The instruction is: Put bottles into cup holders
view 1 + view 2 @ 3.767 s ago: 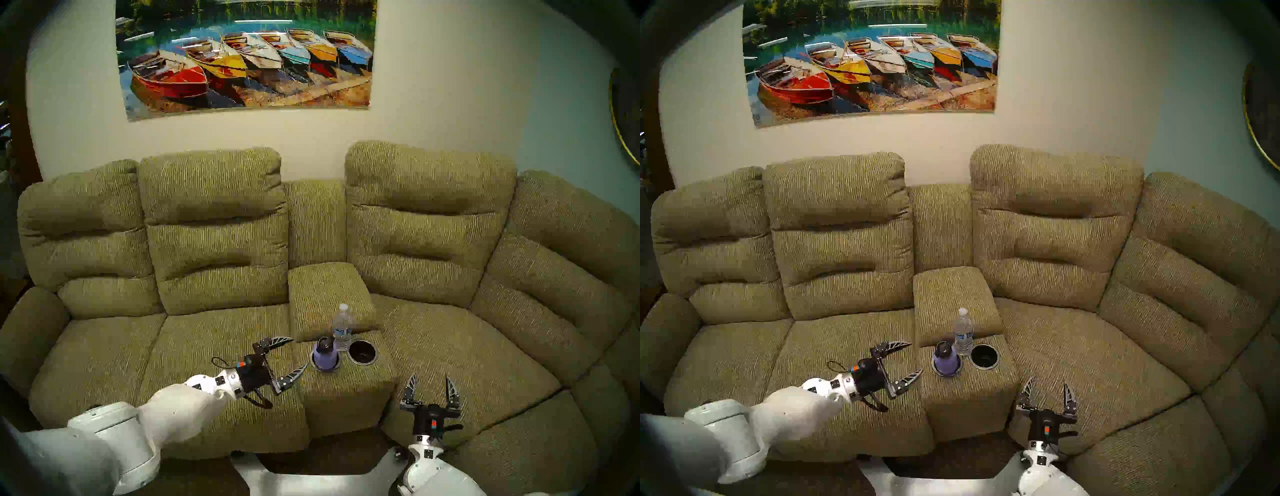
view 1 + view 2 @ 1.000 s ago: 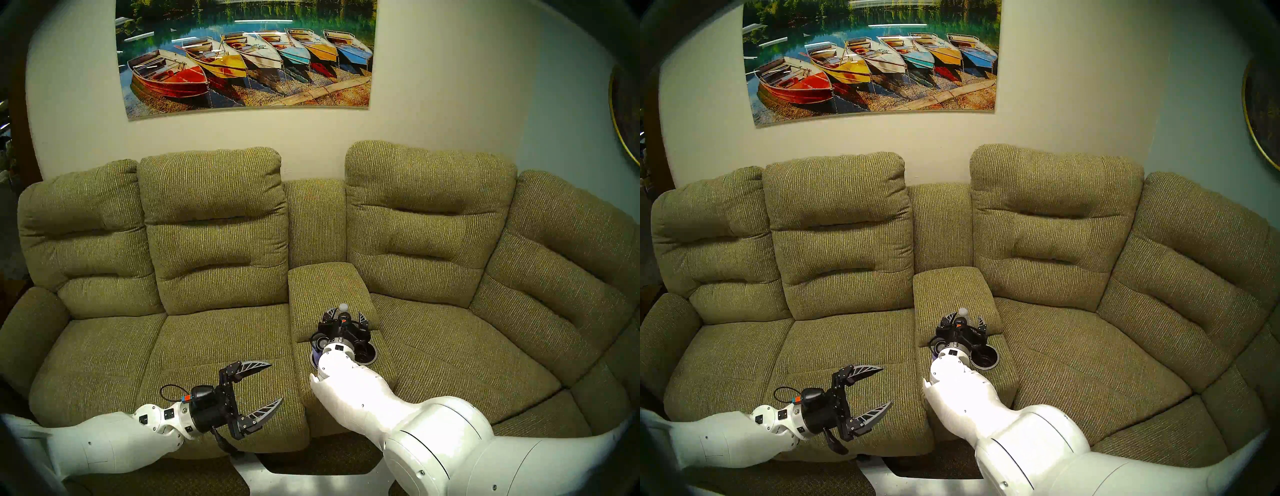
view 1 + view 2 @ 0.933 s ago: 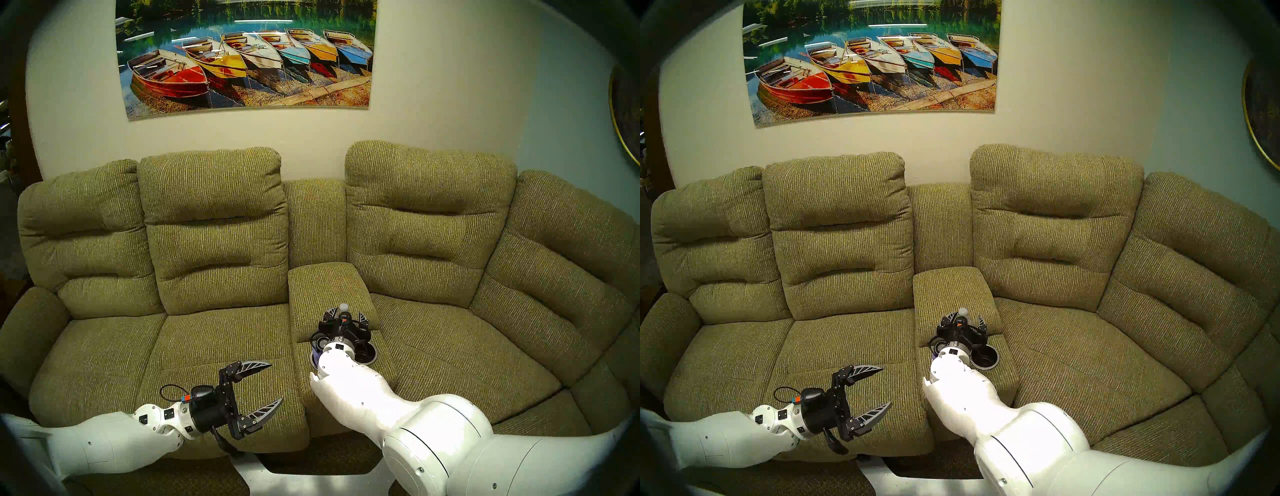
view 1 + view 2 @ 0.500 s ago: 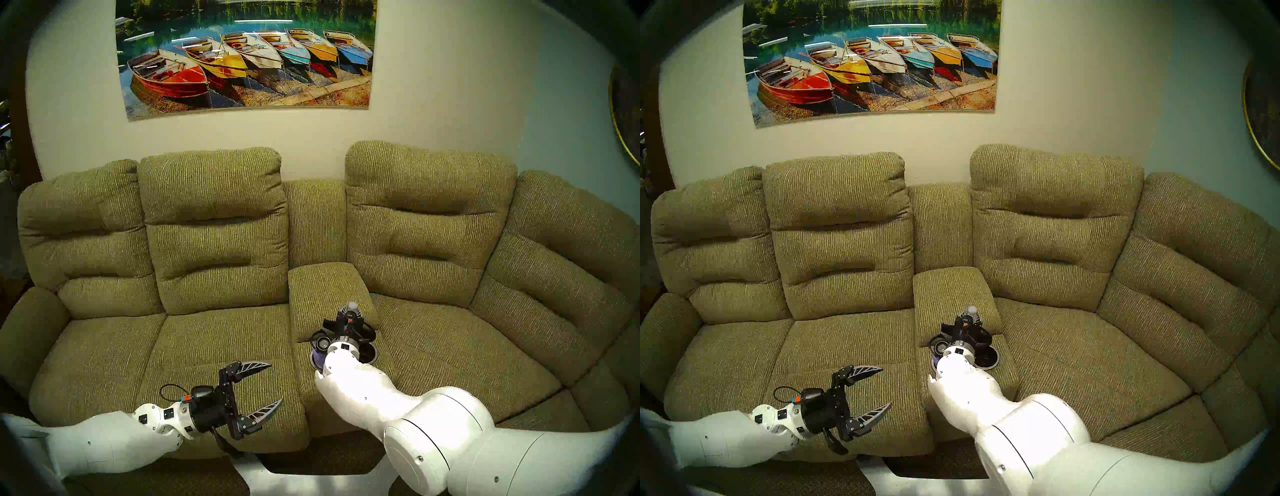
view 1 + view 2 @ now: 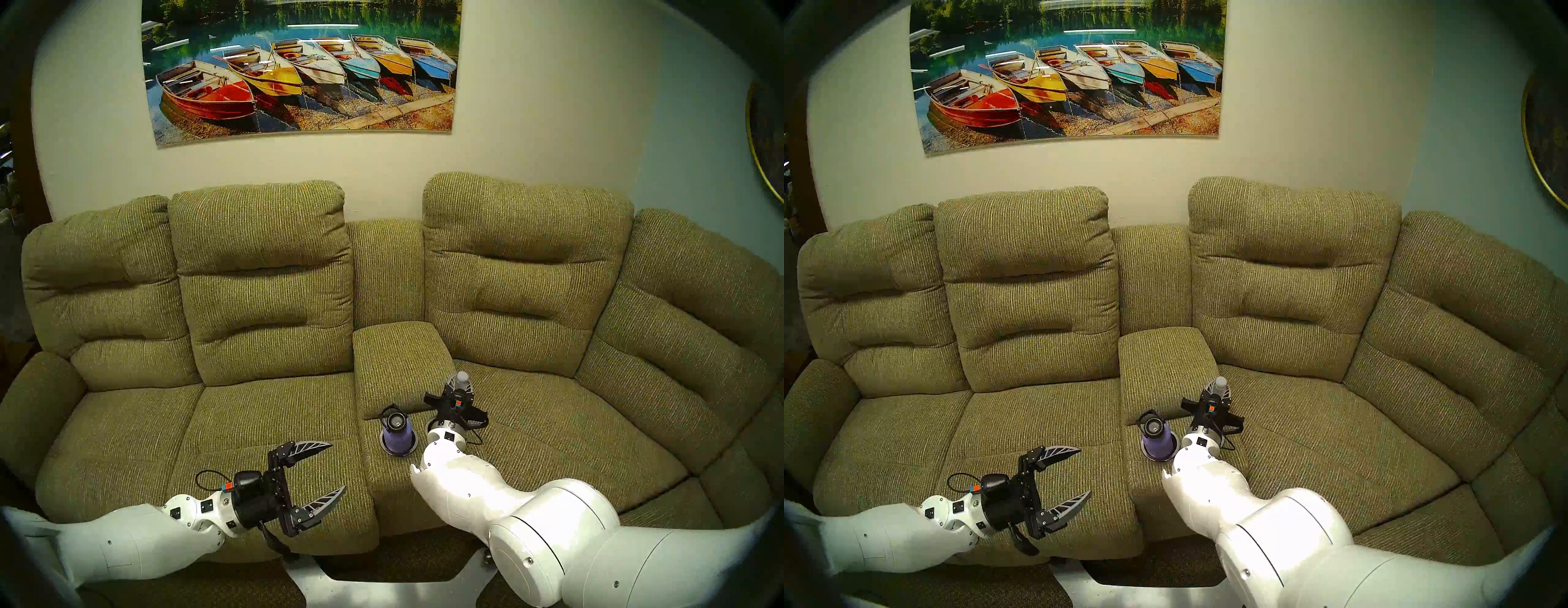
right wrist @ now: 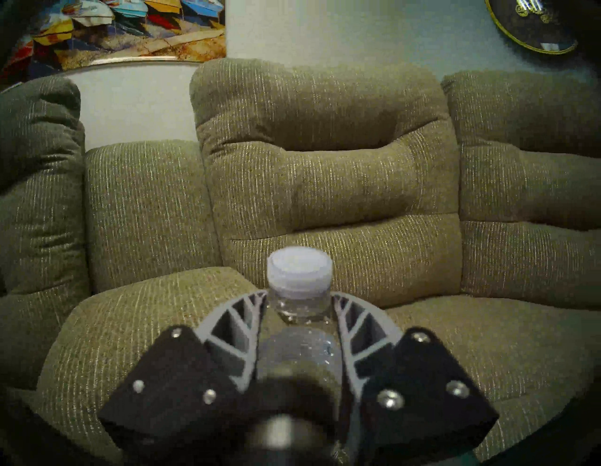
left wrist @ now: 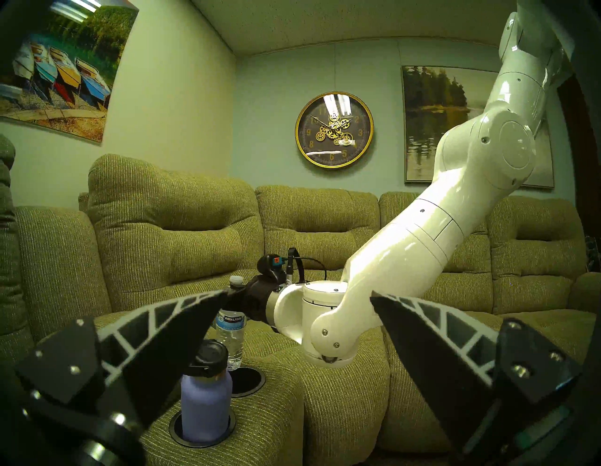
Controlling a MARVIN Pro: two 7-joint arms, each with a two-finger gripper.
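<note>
The lavender flask (image 5: 398, 437) with black cap stands upright in the left cup holder (image 7: 201, 444) of the sofa's centre console. My right gripper (image 5: 458, 387) is shut on the clear water bottle (image 6: 300, 351) just below its white cap (image 6: 299, 270) and holds it upright. In the left wrist view the water bottle (image 7: 231, 328) has its base at the far rim of the empty right cup holder (image 7: 248, 380); I cannot tell whether it touches. My left gripper (image 5: 337, 467) is open and empty above the seat cushion, left of the console.
The olive-green sofa (image 5: 263, 276) fills the view, with the raised padded armrest (image 5: 399, 352) just behind the cup holders. My right forearm (image 5: 462, 479) crosses the console's front right corner. A boat picture (image 5: 301, 72) and a wall clock (image 7: 334, 129) hang above.
My right gripper shut on the water bottle and carried it rightward from behind the flask towards the right cup holder. The left gripper drew back from the flask earlier and now stays still.
</note>
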